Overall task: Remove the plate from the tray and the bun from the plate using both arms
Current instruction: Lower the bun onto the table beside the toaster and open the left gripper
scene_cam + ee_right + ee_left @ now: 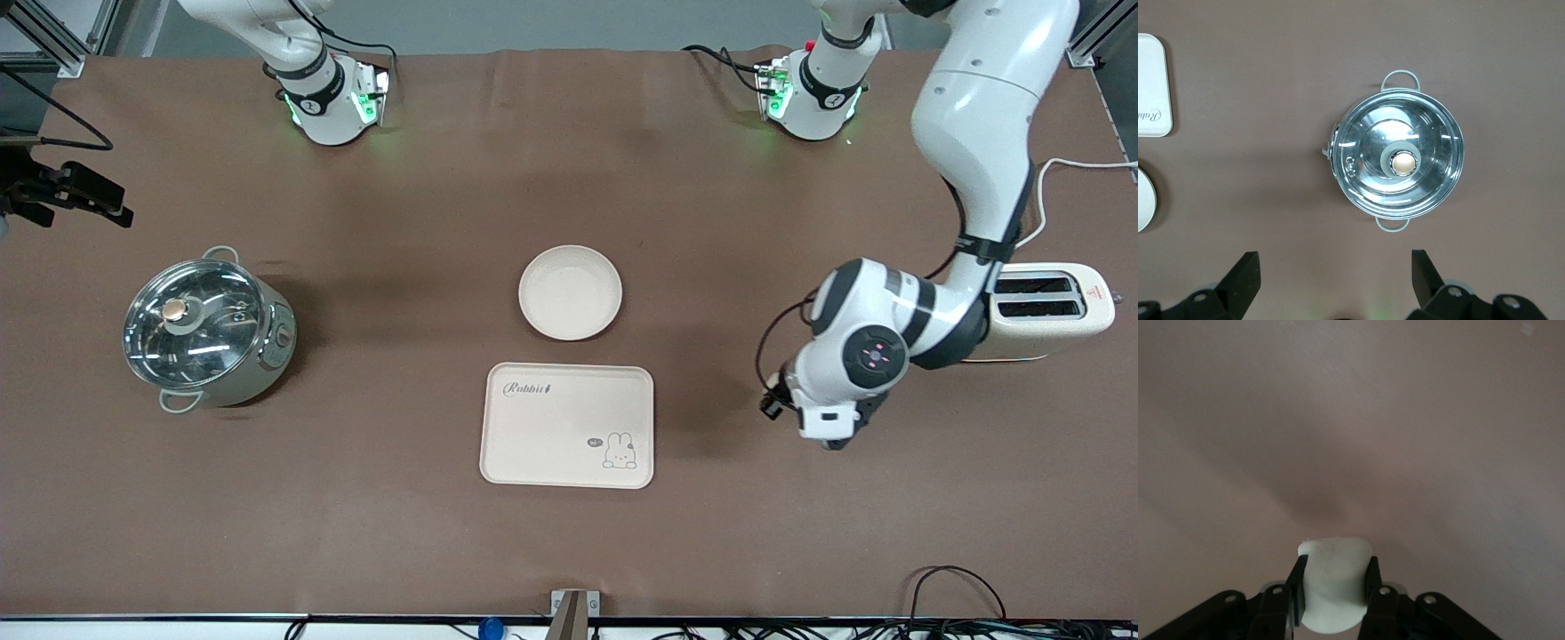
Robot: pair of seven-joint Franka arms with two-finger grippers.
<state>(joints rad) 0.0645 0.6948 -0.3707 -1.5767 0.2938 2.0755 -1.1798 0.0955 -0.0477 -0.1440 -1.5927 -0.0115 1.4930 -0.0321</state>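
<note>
The round cream plate (pixel 570 292) lies on the brown table, just farther from the front camera than the rabbit tray (pixel 567 425). My left gripper (pixel 1334 572) is shut on the pale cream-white bun (pixel 1335 593) and holds it over bare table between the tray and the toaster. In the front view the left wrist (pixel 845 373) hides most of the bun, but the black fingertips show. My right gripper (pixel 1335 267) is open and empty, high above the table beside the pot (pixel 1397 162). It is at the left edge of the front view. The plate's edge (pixel 1143 200) shows in the right wrist view.
A steel pot with a glass lid (pixel 209 329) stands toward the right arm's end. A cream toaster (pixel 1049 307) stands at the left arm's end, close to the left arm's elbow. My right gripper (pixel 67 191) juts in at the front view's left edge near the pot.
</note>
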